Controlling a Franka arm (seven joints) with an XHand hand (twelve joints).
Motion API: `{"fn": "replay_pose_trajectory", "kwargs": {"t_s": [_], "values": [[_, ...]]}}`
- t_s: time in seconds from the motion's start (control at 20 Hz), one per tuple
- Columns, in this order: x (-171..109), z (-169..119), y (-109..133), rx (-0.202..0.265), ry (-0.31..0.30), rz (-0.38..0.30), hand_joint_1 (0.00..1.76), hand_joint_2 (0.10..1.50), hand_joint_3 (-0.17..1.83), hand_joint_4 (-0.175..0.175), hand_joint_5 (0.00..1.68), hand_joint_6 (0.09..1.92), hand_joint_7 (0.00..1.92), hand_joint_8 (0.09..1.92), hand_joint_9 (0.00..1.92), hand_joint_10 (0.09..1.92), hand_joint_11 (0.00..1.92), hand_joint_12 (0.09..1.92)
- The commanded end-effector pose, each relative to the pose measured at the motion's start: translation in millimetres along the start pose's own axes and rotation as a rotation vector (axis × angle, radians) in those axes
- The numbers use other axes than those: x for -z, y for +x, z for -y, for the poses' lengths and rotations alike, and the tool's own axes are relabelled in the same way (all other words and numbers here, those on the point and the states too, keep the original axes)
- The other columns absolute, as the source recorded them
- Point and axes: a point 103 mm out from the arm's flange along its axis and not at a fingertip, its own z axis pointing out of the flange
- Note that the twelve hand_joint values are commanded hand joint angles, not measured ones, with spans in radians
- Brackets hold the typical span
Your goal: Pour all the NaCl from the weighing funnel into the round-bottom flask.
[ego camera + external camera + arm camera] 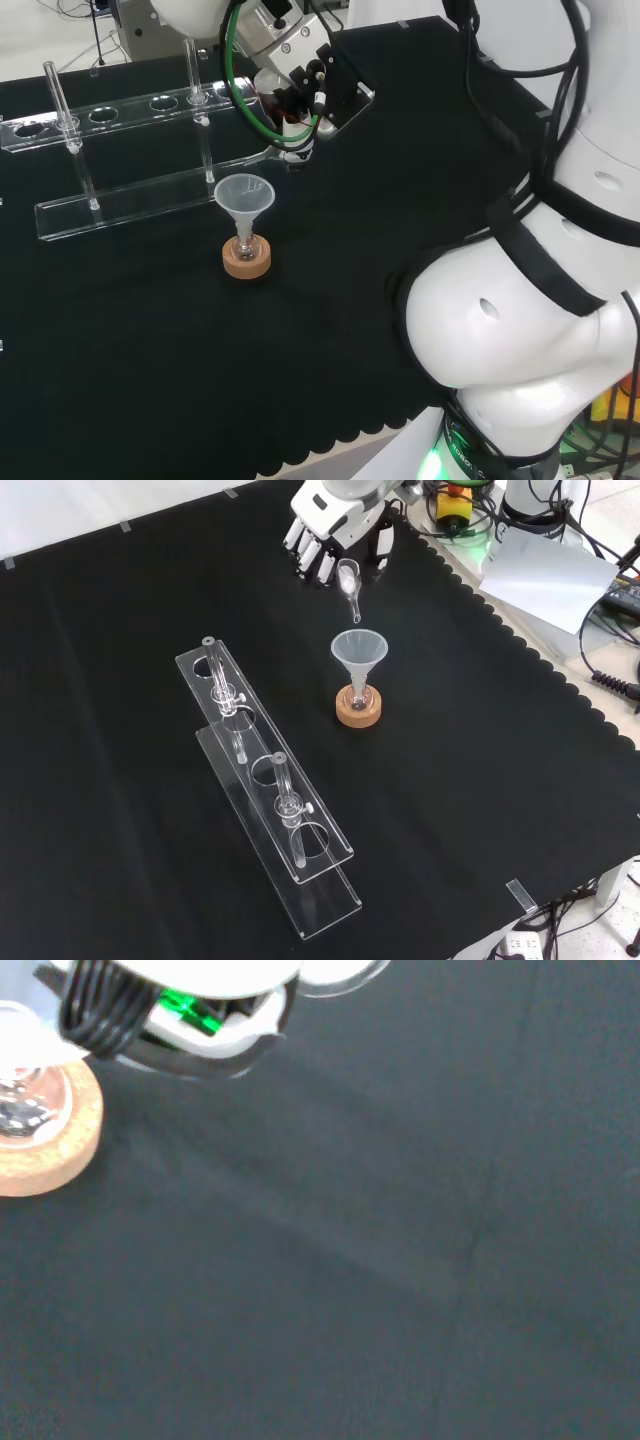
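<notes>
The hand [335, 530] hangs above the cloth [480, 780] near the top of the front view, its fingers [310, 558] curled down round the weighing funnel [348, 584]. The funnel is tilted, bowl up at the fingers and spout down, and the spout tip ends just above the far rim of the plastic funnel [359, 652] — apart from it, not touching. In the head view the hand [300, 85] sits up and to the right of the plastic funnel [244, 198], with the clear spout reaching down-left from it toward the rim.

The plastic funnel stands upright with its stem in the neck of the flask [359, 696], and the flask rests on a cork ring [359, 712]. In the wrist view the ring [60, 1150] lies close by, with the glass of the flask [25, 1110] in it; a little grey shows inside, but what it is cannot be told. Whether any salt is left in the weighing funnel cannot be told either.

A clear rack [270, 790] of two tiers runs diagonally to the left of the flask in the front view, well apart from it, with two glass tubes [282, 785] standing in its holes. In the head view the rack [130, 150] lies beyond the flask — its near bar passes just behind the plastic funnel. The cloth to the right of the ring in the front view is bare as far as its scalloped edge [530, 670], and bare also toward the near edge.
</notes>
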Motion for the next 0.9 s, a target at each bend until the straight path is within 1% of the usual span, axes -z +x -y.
{"fn": "replay_pose_trajectory", "kwargs": {"t_s": [0.05, 0.4, 0.55, 0.7, 0.9], "values": [[-20.4, -14.8, 15.7, 0.004, 0.096, 0.072, 1.10, 0.62, 0.85, 0.175, 1.14, 1.00, 0.63, 0.61, 0.90, 0.43, 0.61, 1.21], [-20.5, -15.3, 15.3, 0.005, 0.098, 0.066, 1.10, 0.62, 0.85, 0.175, 1.14, 1.00, 0.63, 0.61, 0.90, 0.43, 0.61, 1.22], [-21.0, -15.6, 13.7, 0.012, 0.098, 0.066, 1.10, 0.62, 0.85, 0.175, 1.14, 1.00, 0.63, 0.61, 0.90, 0.43, 0.61, 1.22], [-20.2, -16.0, 12.9, 0.019, 0.099, 0.085, 1.10, 0.62, 0.85, 0.175, 1.14, 1.00, 0.64, 0.61, 0.90, 0.43, 0.61, 1.22], [-17.7, -15.8, 17.1, 0.013, 0.104, 0.109, 1.10, 0.62, 0.85, 0.175, 1.14, 1.00, 0.64, 0.61, 0.90, 0.43, 0.61, 1.22]]}}
